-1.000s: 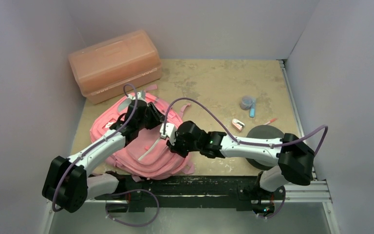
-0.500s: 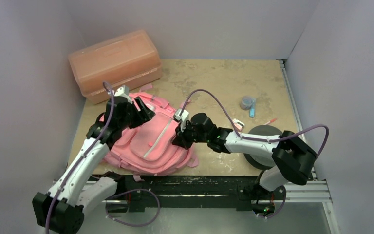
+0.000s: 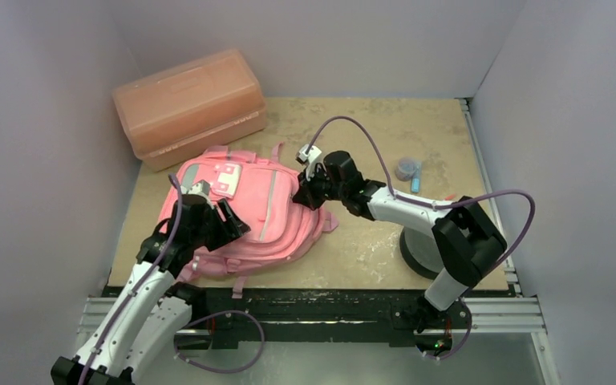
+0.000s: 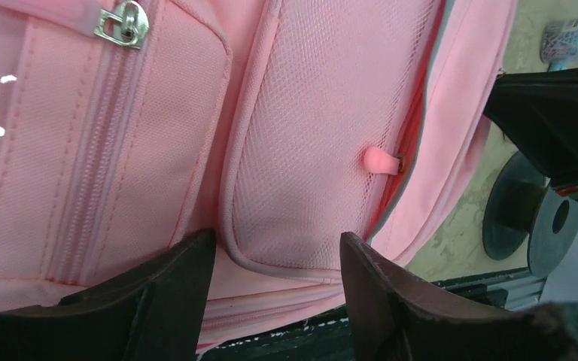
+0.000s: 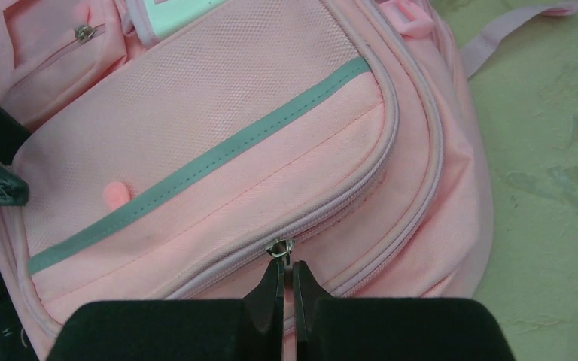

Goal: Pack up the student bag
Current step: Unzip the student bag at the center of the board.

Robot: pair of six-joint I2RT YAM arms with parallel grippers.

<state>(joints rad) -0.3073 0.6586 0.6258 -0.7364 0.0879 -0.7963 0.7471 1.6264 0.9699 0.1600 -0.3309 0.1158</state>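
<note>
**A:** Nearest the arms, what is the left gripper (image 4: 275, 247) doing?

**B:** It hovers over the near corner of the student bag (image 3: 261, 220); its jaws are apart with nothing between them; the mesh pocket (image 4: 308, 150) lies just beneath.

**A:** Where does the bag lie?

**B:** Flat on the table (image 3: 369, 136), front up, left of centre; a dark disc (image 3: 417, 255) sits near it on the right.

**A:** And the right gripper (image 5: 286, 271)?

**B:** It's at the bag's far right edge; its jaws are pinched together on the zip pull (image 5: 279, 247) of a front compartment; the zip looks closed along the stretch that shows.

**A:** So which step is this?

**B:** Opening the bag, I'd judge; that puts it early, with the packing itself yet to come. The next move calls for drawing the pull along its curved track without losing that small tab; the free gripper may need to pin the fabric so the bag doesn't slide along.

**A:** What's farther back?

**B:** Small blue things (image 3: 405, 168) beyond the right arm, well apart from the bag; a salmon plastic box (image 3: 188, 104) in the far left corner, just beyond the bag's top.

**A:** Any writing?

**B:** None I can read; a pale patch (image 3: 226, 178) on the bag's front is too small to make out; no brand shows on the box.
</note>
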